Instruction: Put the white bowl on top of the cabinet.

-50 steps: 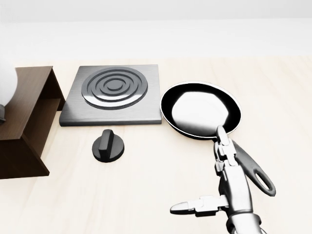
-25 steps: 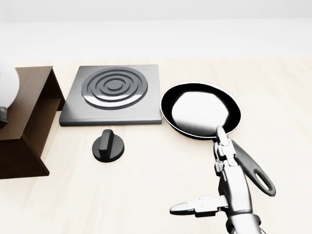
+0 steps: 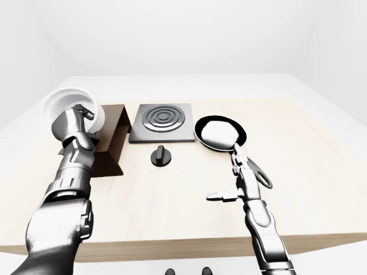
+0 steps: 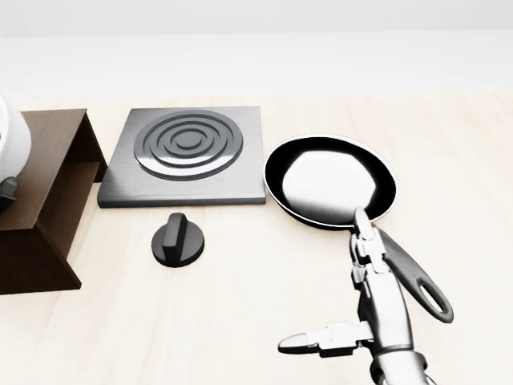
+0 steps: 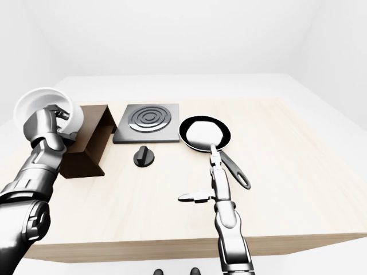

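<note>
While the left robot hand (image 3: 79, 117) grips it, the white bowl (image 3: 62, 103) sits raised and tilted at the far left of the left-eye view, its open mouth turned toward the camera. Fingers reach over the rim and into the hollow. Bowl overlaps the left part of the cabinet (image 3: 110, 147) in the eye views; whether it touches the top cannot be told. In the head view only a white sliver of the bowl shows at the left edge.

Cabinet: dark brown wood, open-sided, on the left of the pale wooden surface (image 3: 172, 200).

Just right of the cabinet, a square grey hot plate (image 4: 188, 156) with concentric rings. Near side of it, a black round knob (image 4: 177, 239) standing alone on the surface, apart from the plate.

Right of the hot plate, close to its edge, a black frying pan (image 4: 329, 181) with a bright reflection inside; the handle with a hanging loop runs toward the near right.

Right robot hand (image 4: 337, 297) is open, empty, above the surface beside the pan handle: one finger points far toward the pan rim, another sticks out to the left. In the head view the arm partly covers the handle; contact cannot be told.
</note>
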### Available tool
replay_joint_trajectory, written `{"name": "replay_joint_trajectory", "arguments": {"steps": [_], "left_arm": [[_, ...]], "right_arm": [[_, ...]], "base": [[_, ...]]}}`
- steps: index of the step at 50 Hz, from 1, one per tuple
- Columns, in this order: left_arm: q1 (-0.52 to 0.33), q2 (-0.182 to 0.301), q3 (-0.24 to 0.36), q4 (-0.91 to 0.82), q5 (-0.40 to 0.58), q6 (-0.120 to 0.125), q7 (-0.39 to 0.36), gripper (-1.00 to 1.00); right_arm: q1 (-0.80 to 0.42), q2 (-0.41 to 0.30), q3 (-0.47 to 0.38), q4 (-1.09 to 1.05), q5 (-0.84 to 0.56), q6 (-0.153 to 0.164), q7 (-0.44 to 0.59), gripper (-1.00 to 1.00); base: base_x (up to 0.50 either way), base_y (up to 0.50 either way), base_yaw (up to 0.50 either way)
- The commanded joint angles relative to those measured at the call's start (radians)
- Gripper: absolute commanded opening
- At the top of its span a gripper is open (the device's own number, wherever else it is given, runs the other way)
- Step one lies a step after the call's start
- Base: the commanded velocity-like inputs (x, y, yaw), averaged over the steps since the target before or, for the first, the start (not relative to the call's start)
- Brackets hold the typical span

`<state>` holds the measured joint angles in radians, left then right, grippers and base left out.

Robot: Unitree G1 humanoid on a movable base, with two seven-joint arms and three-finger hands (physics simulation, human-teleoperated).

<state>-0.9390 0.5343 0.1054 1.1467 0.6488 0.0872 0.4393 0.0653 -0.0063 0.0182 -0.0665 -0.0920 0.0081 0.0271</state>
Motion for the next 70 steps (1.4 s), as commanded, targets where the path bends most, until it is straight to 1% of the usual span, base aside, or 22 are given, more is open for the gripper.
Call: {"name": "replay_joint_trajectory", "arguments": {"steps": [1, 20, 22, 34, 38, 41, 43, 44, 45, 46, 47, 50, 51, 55, 58, 61, 62, 65, 66, 67, 69, 70], "left_arm": [[-0.007, -0.004, -0.004, 0.003, 0.001, 0.000, 0.029, 1.00], [0.004, -0.013, -0.008, -0.036, 0.014, 0.000, 0.006, 1.00], [0.019, -0.019, -0.011, -0.085, 0.025, 0.000, -0.009, 1.00], [0.056, -0.028, 0.001, -0.197, 0.063, 0.000, -0.051, 1.00], [0.169, -0.038, 0.009, -0.470, 0.121, 0.000, -0.162, 1.00], [0.270, -0.054, 0.026, -0.719, 0.200, 0.000, -0.271, 1.00], [0.361, -0.064, 0.029, -0.952, 0.291, 0.000, -0.385, 1.00], [0.397, -0.072, 0.034, -1.049, 0.343, 0.000, -0.441, 1.00], [0.399, -0.081, 0.044, -1.056, 0.363, 0.000, -0.453, 1.00], [0.446, -0.086, 0.042, -1.183, 0.429, 0.000, -0.532, 1.00], [0.466, -0.098, 0.048, -1.236, 0.480, 0.000, -0.577, 1.00], [0.512, -0.142, 0.073, -1.388, 0.613, 0.000, -0.685, 1.00], [0.547, -0.162, 0.068, -1.473, 0.685, 0.000, -0.747, 1.00], [0.586, -0.249, 0.092, -1.624, 0.820, 0.000, -0.834, 1.00], [0.601, -0.301, 0.095, -1.691, 0.878, 0.000, -0.871, 1.00], [0.633, -0.358, 0.075, -1.793, 0.922, 0.000, -0.886, 1.00], [0.633, -0.364, 0.078, -1.796, 0.925, 0.000, -0.887, 1.00], [0.670, -0.420, 0.044, -1.888, 0.921, 0.000, -0.880, 1.00], [0.670, -0.424, 0.045, -1.889, 0.922, 0.000, -0.880, 1.00], [0.697, -0.450, 0.014, -1.922, 0.880, 0.000, -0.894, 1.00], [0.722, -0.482, -0.006, -1.943, 0.875, 0.000, -0.850, 1.00], [0.757, -0.510, -0.049, -1.974, 0.819, 0.000, -0.867, 1.00]], "right_arm": [[0.000, 0.001, 0.002, 0.001, -0.003, 0.001, 0.000, 1.00], [0.003, 0.000, 0.003, -0.001, -0.003, -0.001, 0.001, 1.00], [0.005, 0.001, 0.006, -0.001, -0.007, -0.002, 0.000, 1.00], [0.006, 0.000, 0.006, -0.002, -0.008, -0.004, 0.001, 1.00], [0.002, 0.000, 0.004, 0.000, -0.006, -0.002, 0.001, 1.00], [-0.002, 0.000, 0.003, 0.009, -0.007, -0.006, 0.000, 1.00], [0.000, 0.000, 0.003, 0.007, -0.007, -0.006, 0.000, 1.00], [0.000, 0.000, 0.004, 0.007, -0.007, -0.006, 0.000, 1.00], [0.000, 0.000, 0.004, 0.007, -0.007, -0.006, 0.000, 1.00], [0.003, 0.001, 0.006, 0.003, -0.009, -0.005, 0.000, 1.00], [0.005, 0.001, 0.006, 0.002, -0.010, -0.006, -0.001, 1.00], [0.007, 0.001, 0.008, -0.001, -0.011, -0.007, -0.001, 1.00], [0.006, 0.001, 0.008, 0.000, -0.010, -0.007, 0.000, 1.00], [0.007, 0.001, 0.007, -0.001, -0.009, -0.008, 0.001, 1.00], [0.007, 0.000, 0.005, -0.002, -0.008, -0.007, 0.001, 1.00], [0.007, 0.000, 0.003, -0.009, -0.006, -0.001, 0.003, 1.00], [0.007, 0.000, 0.003, -0.009, -0.006, -0.001, 0.003, 1.00], [0.009, 0.000, 0.004, -0.011, -0.008, -0.002, 0.003, 1.00], [0.009, 0.000, 0.004, -0.011, -0.008, -0.002, 0.003, 1.00], [0.007, 0.001, 0.005, -0.007, -0.008, -0.003, 0.002, 1.00], [0.010, 0.002, 0.009, -0.008, -0.012, -0.006, -0.001, 1.00], [0.010, 0.003, 0.012, -0.006, -0.016, -0.007, -0.003, 1.00]], "base": [[0.00, 0.00, 0.00], [0.00, 0.00, 0.00], [0.00, 0.00, 0.00], [0.00, 0.00, 0.00], [0.00, 0.00, 0.00], [0.00, 0.00, 0.00], [0.00, 0.00, 0.00], [0.00, 0.00, 0.00], [0.00, 0.00, 0.00], [0.00, 0.00, 0.00], [0.00, 0.00, 0.00], [0.00, 0.00, 0.00], [0.00, 0.00, 0.00], [0.00, 0.00, 0.00], [0.00, 0.00, 0.00], [0.00, 0.00, 0.00], [0.00, 0.00, 0.00], [0.00, 0.00, 0.00], [0.00, 0.00, 0.00], [0.00, 0.00, 0.00], [0.00, 0.00, 0.00], [0.00, 0.00, 0.00]]}}
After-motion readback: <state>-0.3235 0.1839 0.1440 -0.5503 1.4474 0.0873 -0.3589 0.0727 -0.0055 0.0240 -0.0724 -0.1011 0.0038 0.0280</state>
